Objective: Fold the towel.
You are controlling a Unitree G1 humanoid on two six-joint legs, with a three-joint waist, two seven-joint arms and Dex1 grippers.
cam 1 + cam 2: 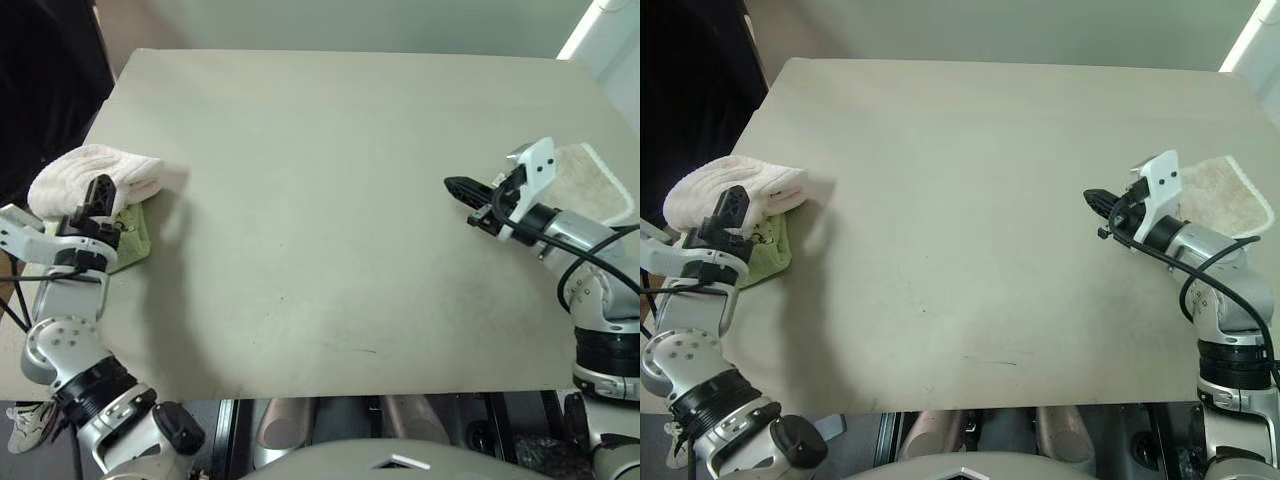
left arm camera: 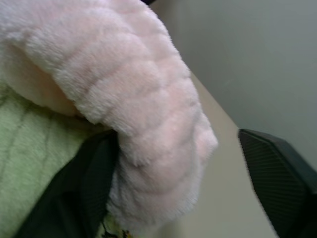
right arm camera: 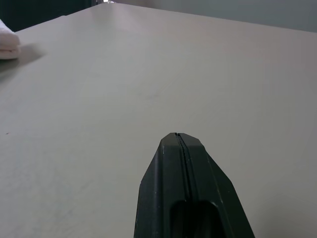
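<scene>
At table's (image 1: 330,200) left edge: pink towel (image 1: 100,172), bundled, lying partly atop green towel (image 1: 132,238). Left gripper (image 2: 181,188) just behind it, fingers spread apart either side of the bundle's near end, clamped on nothing. Long axis running across, toward table centre. Right gripper (image 1: 470,195) well apart at far side, fingers pressed together, empty, near beige towel (image 1: 592,182). Left arm far nearer.

Folded towel (image 1: 100,175) atop another cloth (image 1: 135,238) at table's (image 1: 330,200) left edge
</scene>
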